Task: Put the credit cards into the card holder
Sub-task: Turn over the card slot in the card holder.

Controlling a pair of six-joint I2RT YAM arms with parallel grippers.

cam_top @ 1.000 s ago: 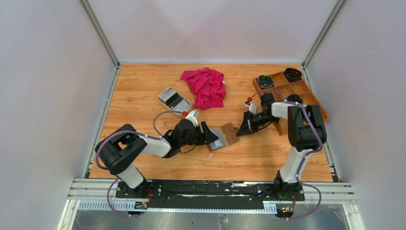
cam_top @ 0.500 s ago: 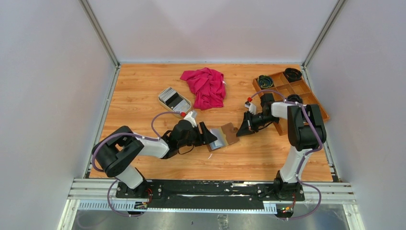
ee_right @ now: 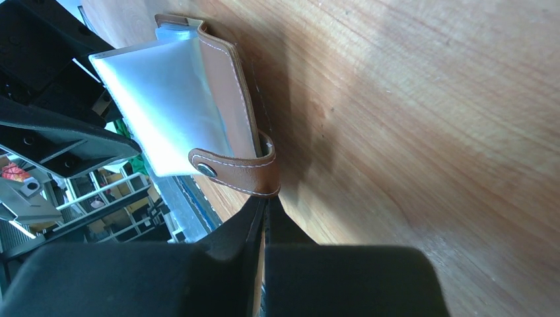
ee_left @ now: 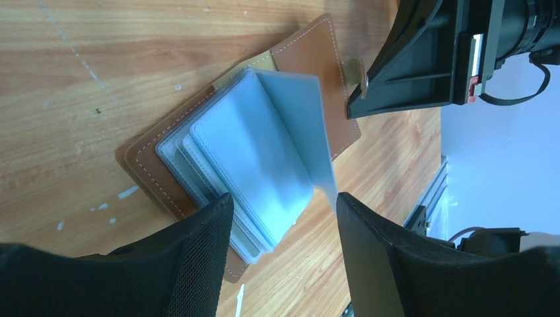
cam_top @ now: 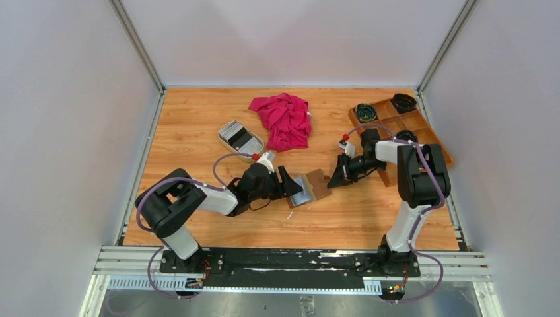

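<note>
Left arm nudged a little toward the card holder since a second ago; holder and right arm barely changed.

At mid-frame of the top view, the left gripper (cam_top: 295, 187) (ee_left: 282, 205) stands with its black jaws well apart, straddling the card holder (cam_top: 310, 187) (ee_left: 310, 59) (ee_right: 224, 86), a brown stitched-leather wallet lying open on the wood-grain table (cam_top: 198, 112). Its glossy, clear plastic sleeves fan upward, one leaf curling free. The right gripper (cam_top: 332, 179) (ee_right: 266, 201), jaws pressed together, touches the rounded snap tab; whether it pinches the tab is unclear. The credit cards (cam_top: 236, 134), thin grey and dark rectangles, lie in a beige oval dish (cam_top: 222, 137) up and to the left, beside a crumpled red cloth (cam_top: 285, 119). A wooden compartment tray (cam_top: 409, 122) sits upper right.
</note>
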